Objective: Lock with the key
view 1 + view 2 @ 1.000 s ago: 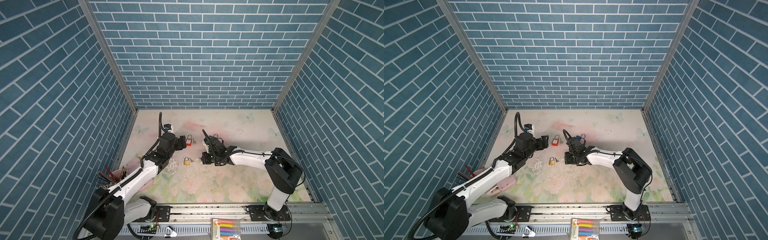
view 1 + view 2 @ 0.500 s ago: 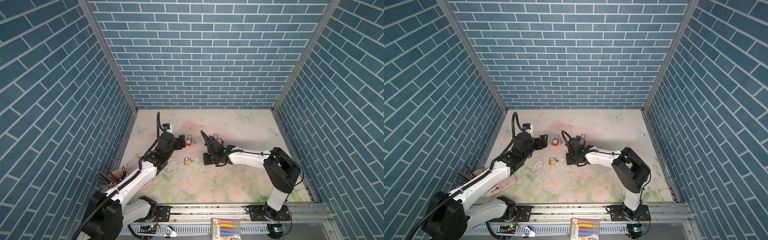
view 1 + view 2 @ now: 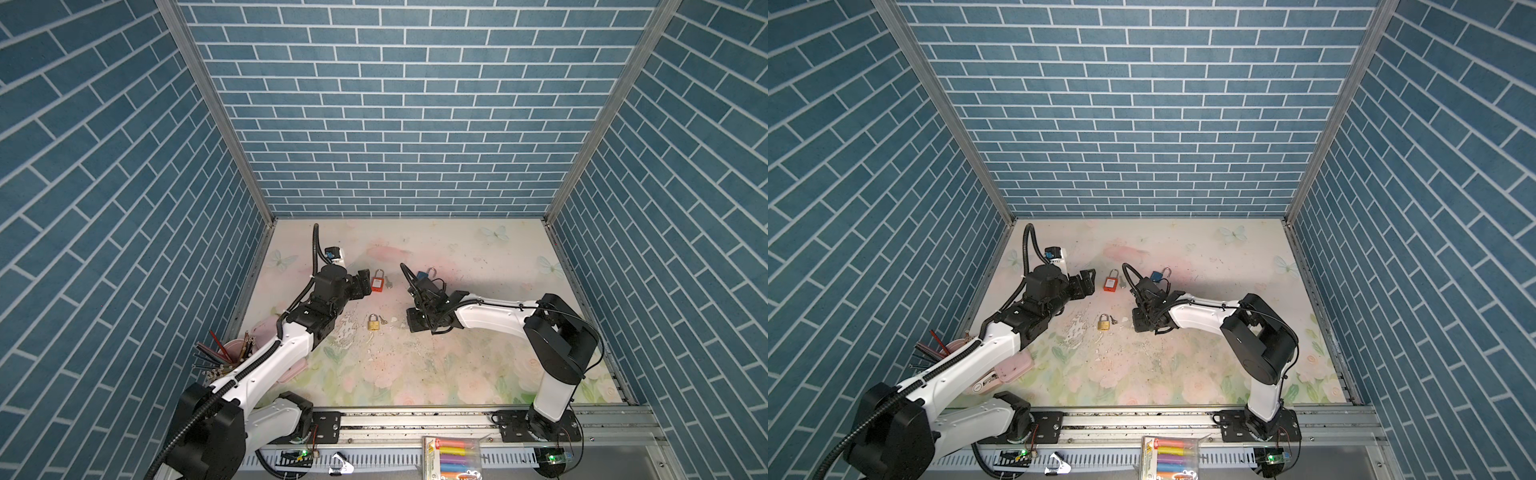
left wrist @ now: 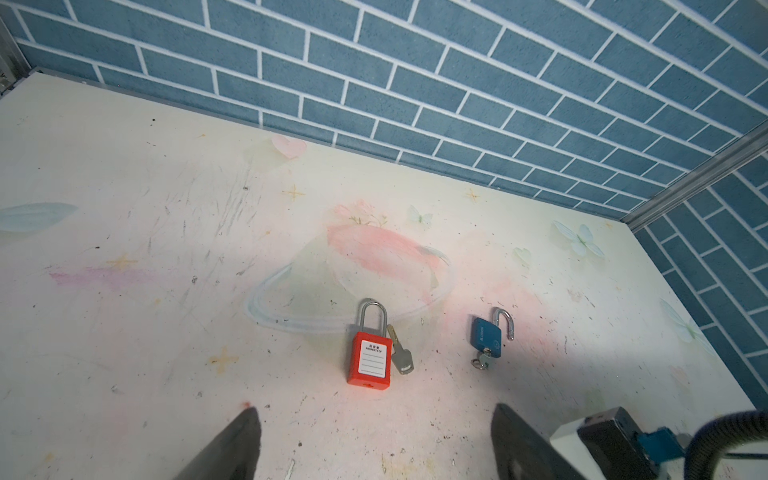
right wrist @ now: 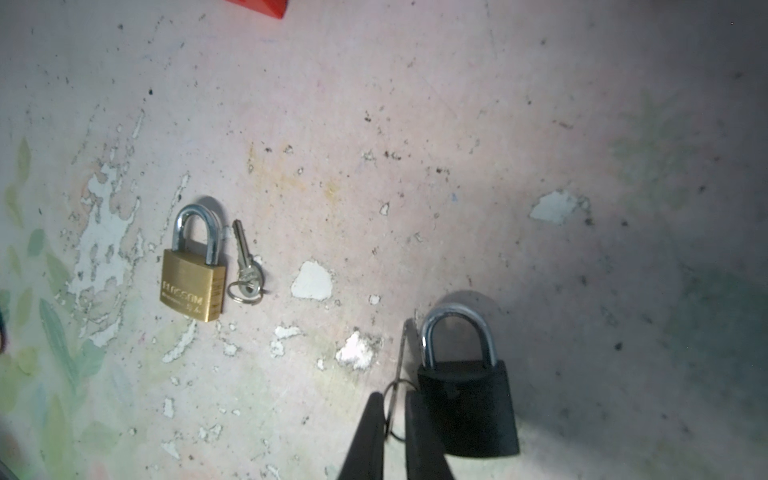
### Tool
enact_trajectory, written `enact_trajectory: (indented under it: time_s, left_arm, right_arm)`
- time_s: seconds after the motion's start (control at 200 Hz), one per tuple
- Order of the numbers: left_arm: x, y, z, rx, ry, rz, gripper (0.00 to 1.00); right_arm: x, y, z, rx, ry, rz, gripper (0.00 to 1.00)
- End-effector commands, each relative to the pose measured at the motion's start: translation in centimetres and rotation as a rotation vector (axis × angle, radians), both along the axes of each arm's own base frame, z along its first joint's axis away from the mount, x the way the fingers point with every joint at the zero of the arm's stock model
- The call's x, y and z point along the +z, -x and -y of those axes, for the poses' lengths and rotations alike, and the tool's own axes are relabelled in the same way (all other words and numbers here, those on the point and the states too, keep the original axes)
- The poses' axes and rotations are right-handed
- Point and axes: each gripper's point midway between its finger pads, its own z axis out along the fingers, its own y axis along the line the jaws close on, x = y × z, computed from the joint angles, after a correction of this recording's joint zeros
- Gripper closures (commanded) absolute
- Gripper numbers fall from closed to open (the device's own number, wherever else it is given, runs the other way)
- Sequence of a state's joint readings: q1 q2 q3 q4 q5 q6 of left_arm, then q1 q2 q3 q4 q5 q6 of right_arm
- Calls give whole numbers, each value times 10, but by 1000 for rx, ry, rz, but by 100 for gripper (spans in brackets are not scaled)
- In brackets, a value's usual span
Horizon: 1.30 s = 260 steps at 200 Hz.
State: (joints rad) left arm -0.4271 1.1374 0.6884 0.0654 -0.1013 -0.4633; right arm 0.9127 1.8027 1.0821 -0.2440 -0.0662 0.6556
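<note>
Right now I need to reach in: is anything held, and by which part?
Left gripper: nothing. Right gripper: jaws straddle the ring end of the key by the black padlock; grip unclear.

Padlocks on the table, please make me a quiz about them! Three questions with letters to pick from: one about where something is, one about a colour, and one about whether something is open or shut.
1. Where is the key of the brass padlock?
A. stuck in its keyhole
B. lying right beside it
C. on top of it

2. What colour is the padlock with the white label?
A. black
B. green
C. red

3. How is the metal loop of the blue padlock?
A. swung open
B. clicked shut
C. broken off

Answers:
1 B, the key lies flat next to the brass body.
2 C, the label sits on the front of the red padlock.
3 A, one end of the loop hangs free of the blue body.
</note>
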Motion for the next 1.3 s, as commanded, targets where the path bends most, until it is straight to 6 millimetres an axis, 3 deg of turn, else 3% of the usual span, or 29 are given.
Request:
enact_trajectory:
  time_s: [0.0,0.27,0.415,0.58,0.86,1.295]
  left_arm:
    - [-1,-1,-3,6,9,-3,13]
    - [-1,-1,-3,6,15,-3,13]
    - [0,-1,-4,12,19,3,13]
    - [-1,-2,-4,12,18,2,13]
    - [-1,-1,-3,5,16,2,13]
    - [-1,-1,-2,1,29,1,13]
  right_arm:
    - [-1,-2,1,-14,20,-1,84]
    - [4,-2,-1,1,11,11,78]
    - [17,-6,-1,6,2,56,75]
    - [29,-9,6,48,32,119,59]
    - [12,-18,22,48,158,131,57]
    - [-10,-17,24,44,160,78,59]
